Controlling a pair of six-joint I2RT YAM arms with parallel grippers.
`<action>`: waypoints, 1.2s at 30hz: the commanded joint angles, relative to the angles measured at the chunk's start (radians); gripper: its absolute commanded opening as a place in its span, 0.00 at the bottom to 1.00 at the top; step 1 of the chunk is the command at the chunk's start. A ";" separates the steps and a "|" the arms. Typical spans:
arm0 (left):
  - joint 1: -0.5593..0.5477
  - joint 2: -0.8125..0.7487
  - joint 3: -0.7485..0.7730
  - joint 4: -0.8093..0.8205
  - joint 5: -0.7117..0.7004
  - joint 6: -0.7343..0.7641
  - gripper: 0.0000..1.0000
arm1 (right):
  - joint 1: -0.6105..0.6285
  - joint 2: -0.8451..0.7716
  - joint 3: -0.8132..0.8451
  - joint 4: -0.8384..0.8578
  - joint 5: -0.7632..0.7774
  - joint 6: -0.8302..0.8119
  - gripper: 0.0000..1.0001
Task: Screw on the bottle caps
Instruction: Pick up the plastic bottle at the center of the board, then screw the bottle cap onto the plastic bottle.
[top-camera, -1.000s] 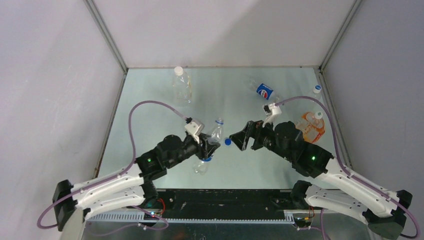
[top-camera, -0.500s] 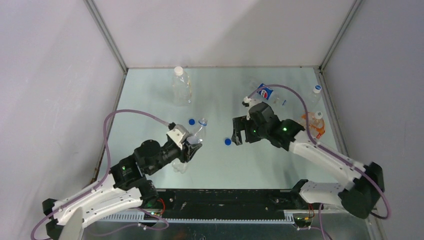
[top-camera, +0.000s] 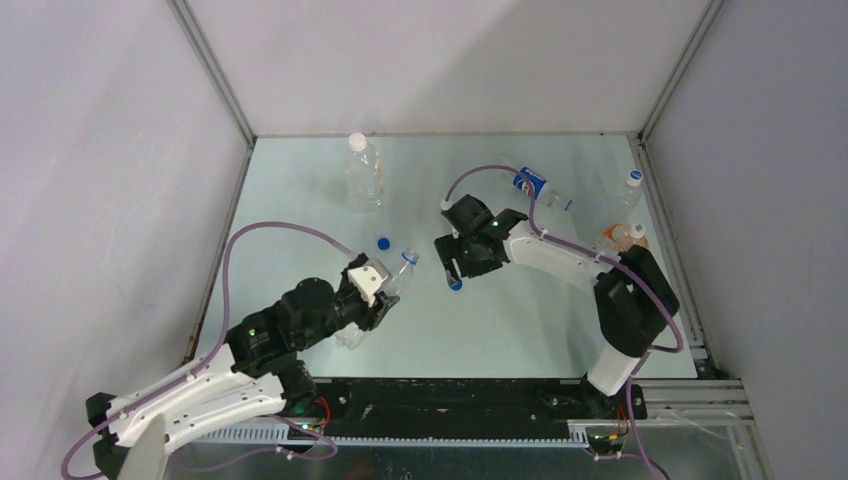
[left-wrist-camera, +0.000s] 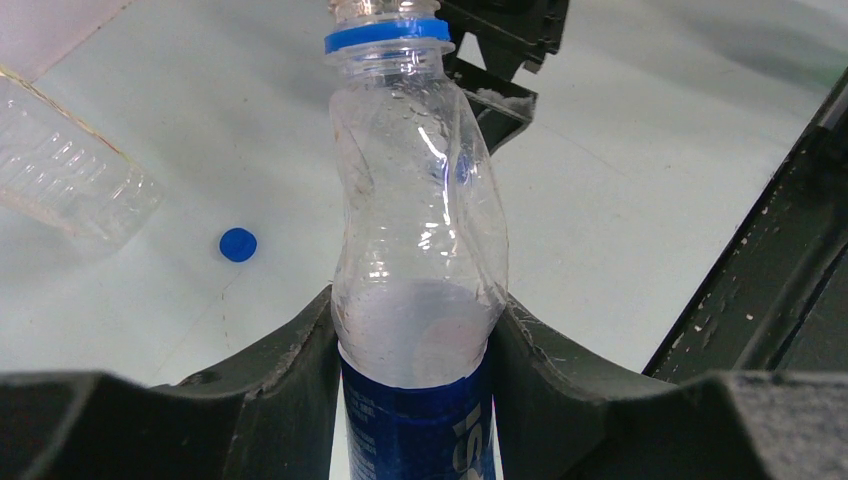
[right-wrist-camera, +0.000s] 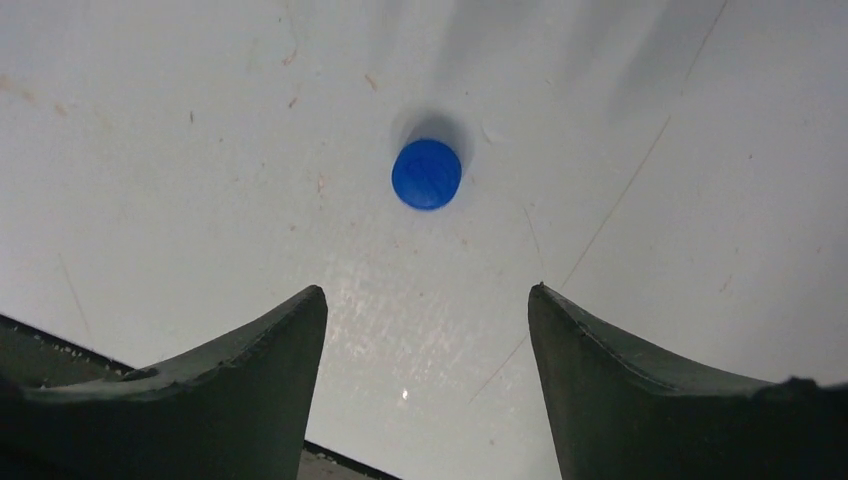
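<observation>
on a pale green tabletop (top-camera: 520, 330), the left gripper (left-wrist-camera: 420, 350) pinches an uncapped clear bottle (left-wrist-camera: 418, 200); the right gripper (right-wrist-camera: 427, 320) hangs spread above a blue cap (right-wrist-camera: 427, 173); a 2nd blue cap (left-wrist-camera: 238, 244) lies nearby.

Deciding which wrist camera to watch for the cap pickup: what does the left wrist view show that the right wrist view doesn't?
Only the left wrist view: the left gripper shut on a clear blue-labelled bottle, neck uncapped, and a second clear bottle at the left edge. Only the right wrist view: the right gripper open and empty, with a blue cap lying on the table just beyond its fingertips. Both: the pale table with a loose cap on it, though the left view's other blue cap looks like a different one.
</observation>
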 joint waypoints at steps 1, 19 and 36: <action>0.005 0.021 0.024 0.001 0.007 0.032 0.08 | -0.002 0.081 0.086 -0.005 0.024 -0.030 0.74; 0.006 0.116 0.016 0.020 -0.058 0.052 0.02 | -0.008 0.292 0.201 -0.035 -0.023 -0.008 0.57; 0.006 0.111 0.023 -0.033 -0.064 0.090 0.00 | -0.004 0.357 0.217 -0.030 -0.003 -0.014 0.47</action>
